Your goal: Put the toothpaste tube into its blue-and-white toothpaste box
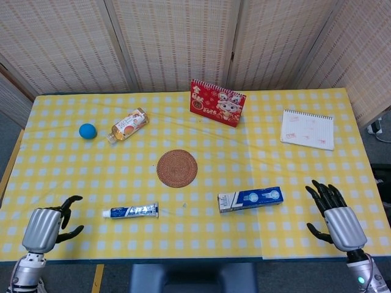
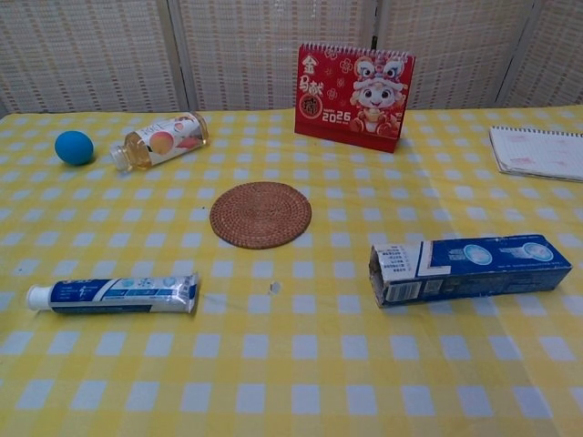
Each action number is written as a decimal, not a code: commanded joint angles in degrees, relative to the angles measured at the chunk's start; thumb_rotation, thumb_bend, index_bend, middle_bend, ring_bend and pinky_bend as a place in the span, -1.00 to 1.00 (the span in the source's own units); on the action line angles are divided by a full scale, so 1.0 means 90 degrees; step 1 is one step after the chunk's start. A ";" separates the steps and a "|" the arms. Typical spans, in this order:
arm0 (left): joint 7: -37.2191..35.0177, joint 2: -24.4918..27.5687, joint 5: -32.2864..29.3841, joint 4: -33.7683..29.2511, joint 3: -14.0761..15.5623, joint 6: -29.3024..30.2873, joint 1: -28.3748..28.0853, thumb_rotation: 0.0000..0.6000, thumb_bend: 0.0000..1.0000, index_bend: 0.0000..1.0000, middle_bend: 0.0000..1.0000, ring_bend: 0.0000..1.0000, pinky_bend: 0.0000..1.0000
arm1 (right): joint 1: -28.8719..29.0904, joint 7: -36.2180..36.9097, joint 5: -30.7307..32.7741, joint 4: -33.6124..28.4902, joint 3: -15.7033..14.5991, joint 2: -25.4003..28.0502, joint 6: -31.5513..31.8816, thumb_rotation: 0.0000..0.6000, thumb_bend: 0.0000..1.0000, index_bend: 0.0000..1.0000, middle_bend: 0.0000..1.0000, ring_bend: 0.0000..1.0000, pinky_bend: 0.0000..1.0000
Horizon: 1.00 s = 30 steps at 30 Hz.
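The toothpaste tube [image 1: 131,212] [image 2: 113,295] lies flat near the table's front left, its white cap pointing left. To its right, apart from it, lies the blue-and-white toothpaste box [image 1: 250,199] [image 2: 469,268], its open end facing left. My left hand [image 1: 46,226] hovers at the front left corner, left of the tube, fingers apart and holding nothing. At the front right edge my right hand [image 1: 333,213] stays right of the box with fingers spread and empty. Neither hand shows in the chest view.
A round woven coaster [image 1: 176,168] sits mid-table. Behind it stand a red desk calendar [image 1: 217,102], a small bottle on its side [image 1: 127,124] and a blue ball [image 1: 88,130]. A spiral notepad [image 1: 307,129] lies at the back right.
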 commanded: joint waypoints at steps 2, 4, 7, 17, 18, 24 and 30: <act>0.0382 -0.0347 -0.0491 -0.0184 -0.0004 -0.0829 -0.0347 1.00 -0.67 -0.07 1.00 1.00 1.00 | 0.0032 0.0029 0.0070 -0.0007 0.0025 -0.0009 -0.0081 1.00 -0.39 -1.00 -1.00 -1.00 -1.00; 0.0568 -0.0492 -0.0670 -0.0279 -0.0054 -0.1037 -0.0451 1.00 -0.66 -0.05 1.00 1.00 1.00 | 0.0052 0.0046 0.0098 -0.0011 0.0030 -0.0003 -0.0132 1.00 -0.39 -1.00 -1.00 -1.00 -1.00; 0.0683 -0.0725 -0.0900 -0.0388 -0.0146 -0.1243 -0.0585 1.00 -0.66 -0.03 1.00 1.00 1.00 | 0.0057 0.0043 0.0118 -0.0012 0.0040 -0.0006 -0.0142 1.00 -0.39 -1.00 -1.00 -1.00 -1.00; 0.1219 -0.1095 -0.1600 -0.0554 -0.0290 -0.2092 -0.1103 1.00 -0.66 -0.07 1.00 1.00 1.00 | 0.0097 0.0077 0.0215 -0.0015 0.0076 -0.0001 -0.0236 1.00 -0.39 -1.00 -1.00 -1.00 -1.00; 0.1245 -0.1146 -0.1650 -0.0550 -0.0313 -0.2121 -0.1140 1.00 -0.66 -0.08 1.00 1.00 1.00 | 0.0096 0.0088 0.0221 -0.0016 0.0080 0.0004 -0.0231 1.00 -0.39 -1.00 -1.00 -1.00 -1.00; 0.1430 -0.1429 -0.2141 -0.0408 -0.0465 -0.2471 -0.1426 1.00 -0.65 -0.14 1.00 1.00 1.00 | 0.0090 0.0153 0.0252 -0.0013 0.0098 0.0039 -0.0214 1.00 -0.39 -1.00 -1.00 -1.00 -1.00; 0.1522 -0.1522 -0.2421 -0.0343 -0.0537 -0.2641 -0.1608 1.00 -0.59 -0.15 1.00 1.00 1.00 | 0.0083 0.0182 0.0299 -0.0013 0.0128 0.0053 -0.0199 1.00 -0.39 -1.00 -1.00 -1.00 -1.00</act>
